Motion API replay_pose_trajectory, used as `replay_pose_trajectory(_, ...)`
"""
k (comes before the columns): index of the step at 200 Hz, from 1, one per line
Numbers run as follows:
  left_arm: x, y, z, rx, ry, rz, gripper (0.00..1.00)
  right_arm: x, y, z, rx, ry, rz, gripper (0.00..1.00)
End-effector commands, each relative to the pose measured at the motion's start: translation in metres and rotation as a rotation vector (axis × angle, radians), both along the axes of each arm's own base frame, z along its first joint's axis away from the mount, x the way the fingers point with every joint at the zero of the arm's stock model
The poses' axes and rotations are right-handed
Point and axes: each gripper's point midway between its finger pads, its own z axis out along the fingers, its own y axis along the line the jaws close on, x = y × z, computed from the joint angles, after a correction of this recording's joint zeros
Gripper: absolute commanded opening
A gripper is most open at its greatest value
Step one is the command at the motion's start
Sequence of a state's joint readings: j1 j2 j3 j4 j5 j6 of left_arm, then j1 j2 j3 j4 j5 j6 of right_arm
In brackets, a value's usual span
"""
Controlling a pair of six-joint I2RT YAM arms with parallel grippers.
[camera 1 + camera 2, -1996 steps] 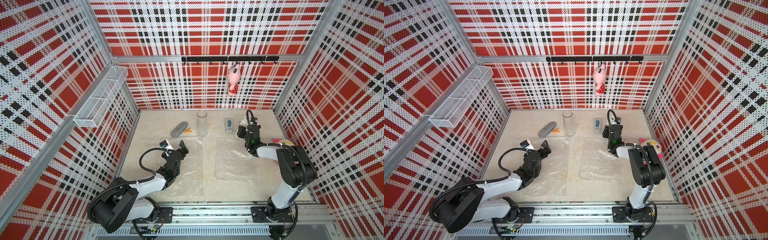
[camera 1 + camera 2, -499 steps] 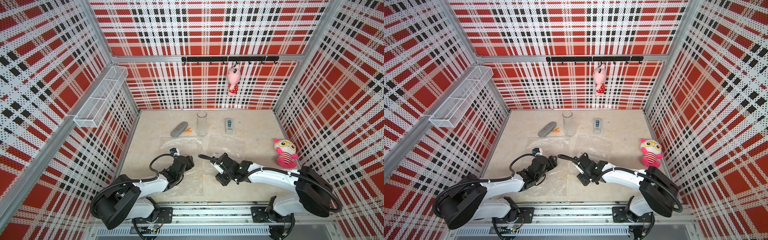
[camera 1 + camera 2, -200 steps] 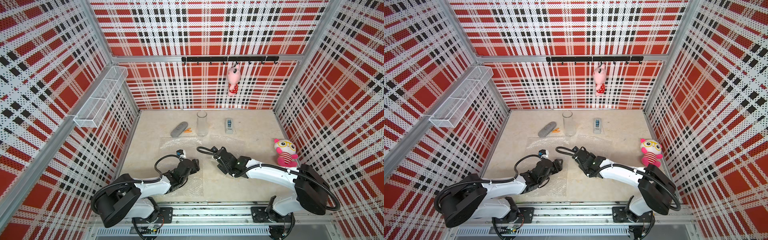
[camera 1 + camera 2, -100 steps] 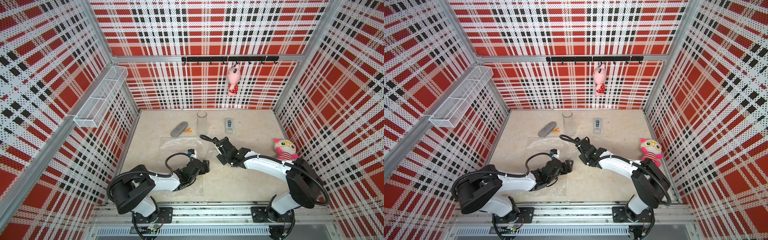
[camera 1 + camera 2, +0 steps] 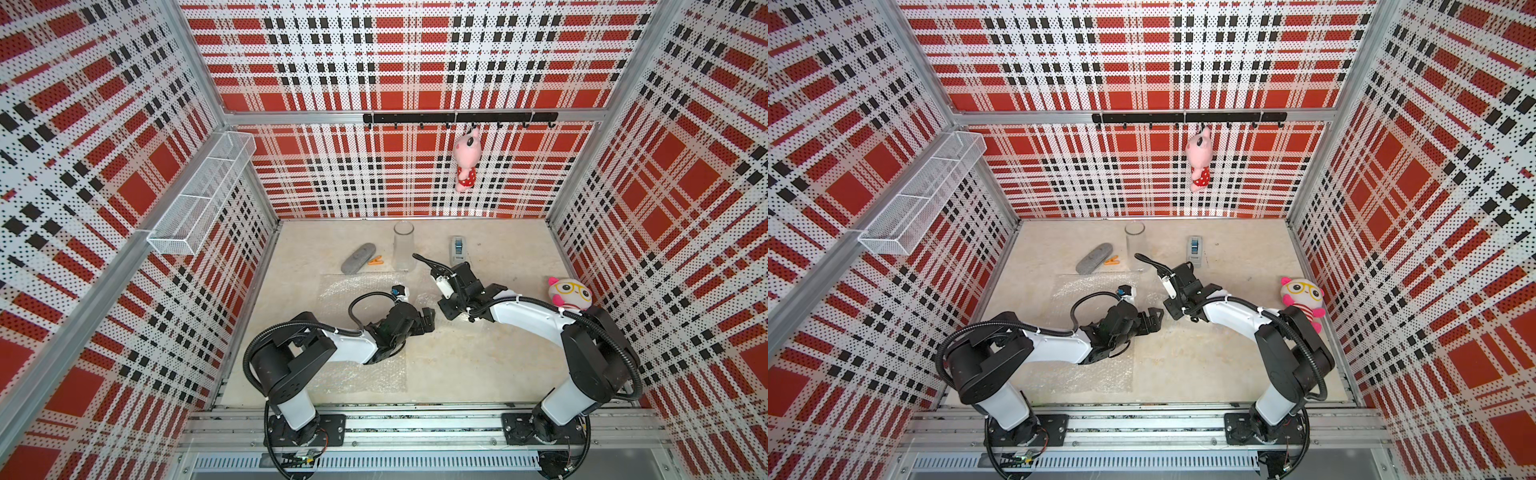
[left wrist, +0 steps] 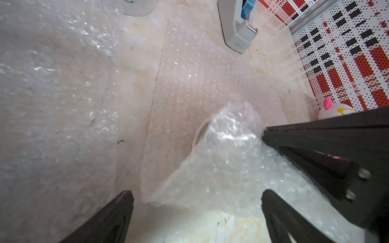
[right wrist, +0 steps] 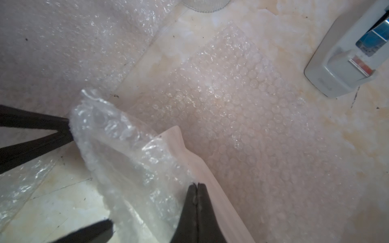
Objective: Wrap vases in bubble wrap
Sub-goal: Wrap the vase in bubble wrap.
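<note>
Clear bubble wrap point(image 7: 130, 160) was draped over white vase point(image 7: 207, 176) on counter point(image 5: 478, 365), wrap was pinched by right gripper point(image 7: 196, 189) with fingers together, left gripper point(image 6: 196, 192) fingers were held apart.

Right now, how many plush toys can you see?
2. A pink plush doll in a red spotted dress hangs from the black hook rail at the back; a pink-and-white plush doll with yellow glasses sits at the right of the beige tabletop.
</note>
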State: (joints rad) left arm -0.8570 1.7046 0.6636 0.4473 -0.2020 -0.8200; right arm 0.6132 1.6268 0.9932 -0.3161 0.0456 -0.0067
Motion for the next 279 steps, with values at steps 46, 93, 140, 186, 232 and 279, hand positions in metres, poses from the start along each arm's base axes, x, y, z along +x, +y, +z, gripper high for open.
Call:
replay_pose_trajectory(46,0.022,-0.008,-0.003,-0.004,0.001,-0.028,0.98,0.013,-0.007,0.057,0.082,-0.087,-0.027,0.0)
replay_pose_trajectory(93,0.029,-0.011,-0.005,-0.007,0.007,-0.029,0.98,-0.007,-0.024,0.084,0.097,-0.11,-0.072,0.32)
replay_pose_trajectory(140,0.038,-0.008,-0.003,-0.014,0.008,-0.015,0.98,-0.052,-0.007,0.071,0.255,-0.017,0.036,0.19)
replay_pose_trajectory(186,0.043,-0.006,-0.003,-0.013,0.017,-0.011,0.98,-0.043,-0.009,0.036,0.16,0.058,0.01,0.17)
replay_pose_trajectory(232,0.046,-0.005,-0.012,-0.003,0.044,-0.014,0.98,-0.023,-0.014,0.003,0.093,0.13,-0.009,0.09)
replay_pose_trajectory(279,0.047,-0.005,-0.017,0.007,0.055,-0.016,0.98,-0.011,-0.019,-0.014,0.112,0.177,-0.027,0.07)
